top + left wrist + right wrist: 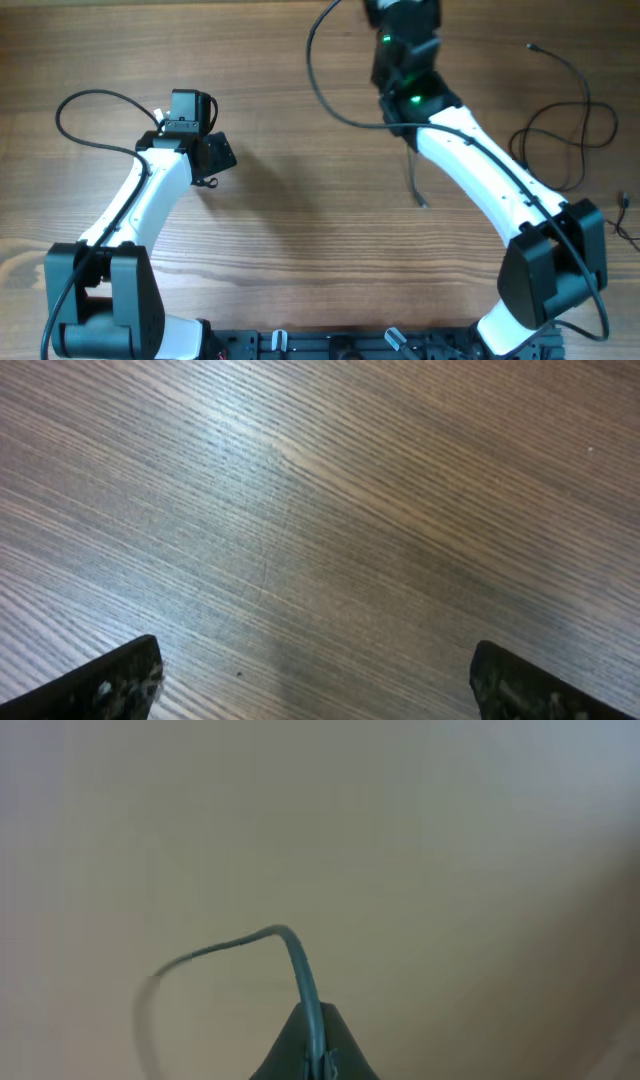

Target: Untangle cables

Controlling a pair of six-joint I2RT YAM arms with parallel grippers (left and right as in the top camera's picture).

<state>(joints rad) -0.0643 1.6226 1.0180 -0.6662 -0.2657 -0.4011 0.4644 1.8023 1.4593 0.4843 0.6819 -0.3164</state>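
Observation:
My right gripper (318,1020) is shut on a thin dark cable (300,970), which arcs up and left out of the closed jaws against a blurred plain background. From overhead, the right gripper (398,18) is lifted at the table's top centre. The right arm's own lead loops left and down from it, and a short strand (414,180) hangs to the table under the arm. Another loose cable (565,125) lies coiled at the right. My left gripper (208,157) sits at the left. In its wrist view the left gripper (315,695) is open, with only bare wood between its fingers (105,685).
The wooden table (300,220) fills the view. A thicker black lead (85,100) loops out from the left arm at the far left. A small plug end (625,205) lies near the right edge. The arm bases stand along the front edge.

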